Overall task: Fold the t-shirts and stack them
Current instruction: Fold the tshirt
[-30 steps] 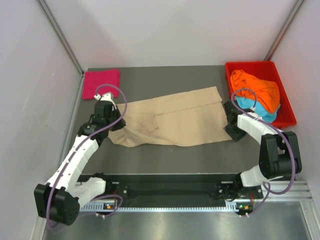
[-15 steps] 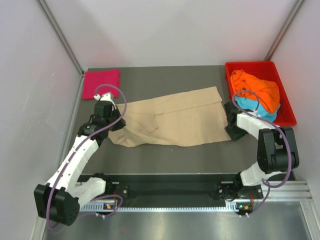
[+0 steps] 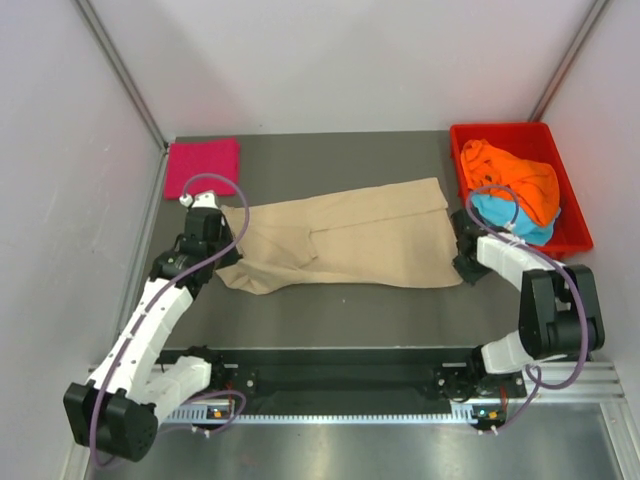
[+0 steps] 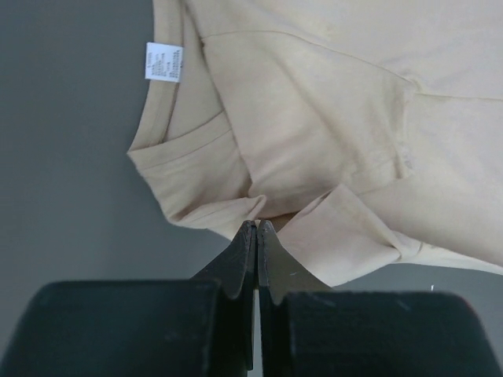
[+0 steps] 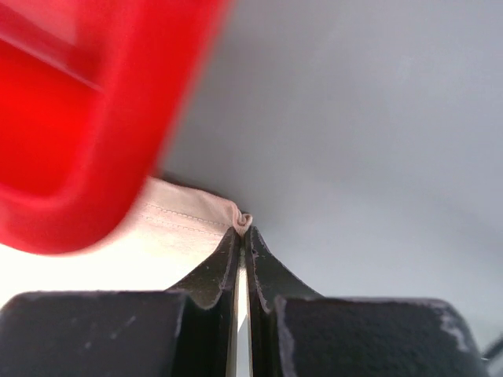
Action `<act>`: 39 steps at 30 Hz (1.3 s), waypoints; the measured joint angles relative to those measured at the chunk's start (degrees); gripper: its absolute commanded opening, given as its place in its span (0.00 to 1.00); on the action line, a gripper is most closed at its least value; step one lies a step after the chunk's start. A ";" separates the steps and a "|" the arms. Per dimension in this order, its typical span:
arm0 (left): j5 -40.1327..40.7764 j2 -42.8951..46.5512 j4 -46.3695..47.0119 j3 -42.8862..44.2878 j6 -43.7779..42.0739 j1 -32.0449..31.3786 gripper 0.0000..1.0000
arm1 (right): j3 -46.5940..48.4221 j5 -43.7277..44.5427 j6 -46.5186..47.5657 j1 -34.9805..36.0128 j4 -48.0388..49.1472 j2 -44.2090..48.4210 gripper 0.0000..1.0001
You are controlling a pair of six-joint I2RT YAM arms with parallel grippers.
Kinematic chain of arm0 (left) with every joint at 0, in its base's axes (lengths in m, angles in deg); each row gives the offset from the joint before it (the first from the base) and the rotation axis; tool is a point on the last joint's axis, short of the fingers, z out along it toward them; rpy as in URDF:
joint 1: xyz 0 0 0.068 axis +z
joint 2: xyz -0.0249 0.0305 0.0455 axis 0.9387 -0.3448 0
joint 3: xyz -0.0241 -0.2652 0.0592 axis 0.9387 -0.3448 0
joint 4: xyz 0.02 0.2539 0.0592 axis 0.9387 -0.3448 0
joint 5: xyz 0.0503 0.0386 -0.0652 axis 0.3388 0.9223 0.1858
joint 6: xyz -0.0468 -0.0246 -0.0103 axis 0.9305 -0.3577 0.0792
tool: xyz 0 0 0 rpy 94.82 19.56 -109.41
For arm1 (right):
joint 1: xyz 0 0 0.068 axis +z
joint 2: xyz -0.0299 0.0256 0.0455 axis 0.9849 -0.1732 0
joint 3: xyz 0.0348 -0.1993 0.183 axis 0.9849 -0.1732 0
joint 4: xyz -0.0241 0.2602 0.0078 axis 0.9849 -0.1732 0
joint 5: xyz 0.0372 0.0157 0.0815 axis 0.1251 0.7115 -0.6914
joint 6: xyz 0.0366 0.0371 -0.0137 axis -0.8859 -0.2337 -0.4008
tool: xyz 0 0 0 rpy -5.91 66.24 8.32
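Beige shirt (image 3: pixel 345 240) spread mid-frame on desk (image 3: pixel 330 310), L pincer (image 4: pixel 256 228) clamped on its left end, R pincer (image 5: pixel 242 229) pinching hem corner by red tray (image 3: pixel 505 128), pink shirt (image 3: pixel 203 167) upper left.

You have only one piece of print to check: the small white neck label (image 4: pixel 163 60), sewn just inside the collar of the beige t-shirt (image 4: pixel 330 118). Your left wrist view shows it best, lying flat against the collar band. It carries a few short rows of faint grey print, but the letters are too small and too blurred for you to read. No other text can be read.
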 measured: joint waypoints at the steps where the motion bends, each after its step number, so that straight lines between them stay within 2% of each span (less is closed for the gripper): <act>1: 0.42 0.42 -0.68 0.00 -0.20 0.00 0.00 | -0.76 0.04 0.55 0.00 -0.33 0.87 0.00; 10: -0.28 3.28 -3.08 0.00 -0.35 0.00 0.00 | -2.01 -0.72 7.74 0.00 -0.72 4.04 0.00; 15: 0.13 0.31 -2.38 0.61 -0.48 0.13 0.00 | 0.74 -3.28 14.01 0.00 1.40 3.32 0.00; 25: 1.51 -12.59 0.52 7.37 -3.41 3.50 0.00 | 14.69 -4.20 22.82 0.00 3.69 -8.09 0.00; 39: 1.66 -25.68 7.02 12.20 -5.40 7.26 0.00 | 30.29 -5.51 28.41 0.00 2.03 -21.62 0.00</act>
